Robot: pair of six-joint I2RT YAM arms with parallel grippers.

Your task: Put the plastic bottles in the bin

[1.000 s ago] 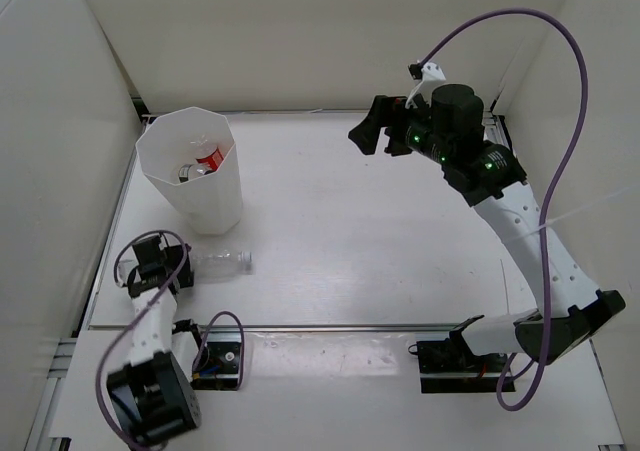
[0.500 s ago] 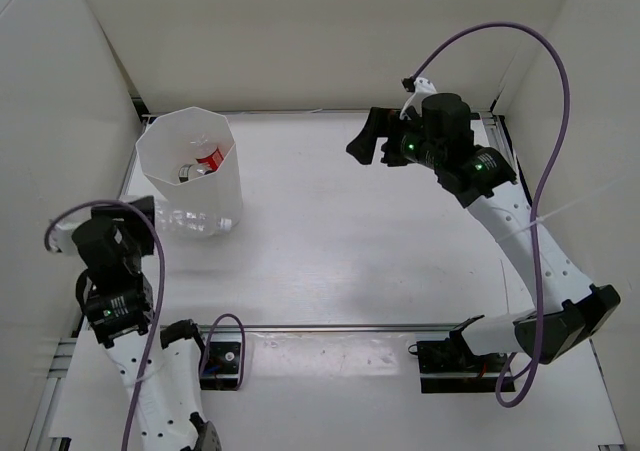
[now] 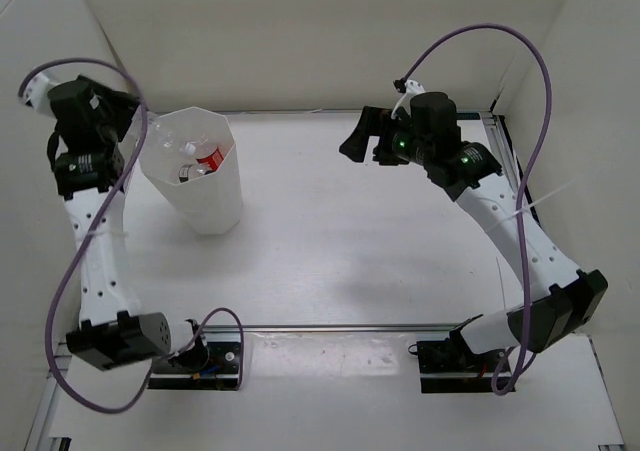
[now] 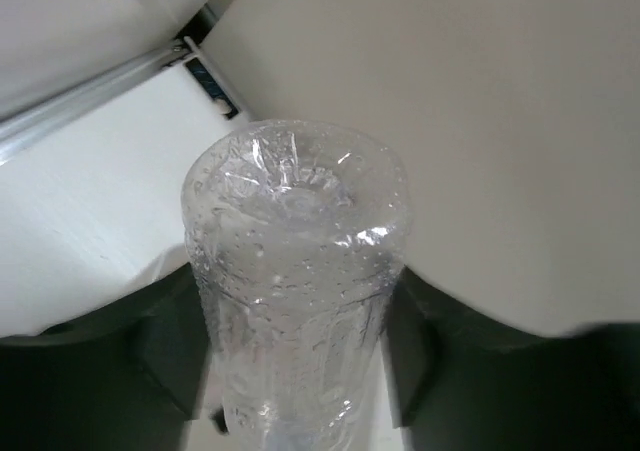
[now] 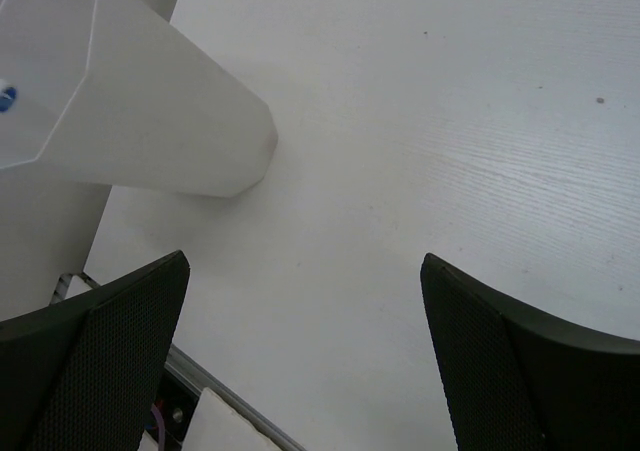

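While left pincer [image 3: 133,123] grips a clear bottle [image 4: 295,271] at the left rim of the bin [image 3: 215,206], drop step is on. Next: centre over the opening, release. Right pincer [image 3: 362,143] wide, empty, well apart.

Bright, even light, soft shadows (the bottle [image 4: 295,271] glints, slightly blurred close up).

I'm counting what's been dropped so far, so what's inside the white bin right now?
Inside the bin, the top view shows a red-labelled bottle and part of another bottle beside it. Anything lower is hidden by the walls, so the count is uncertain.
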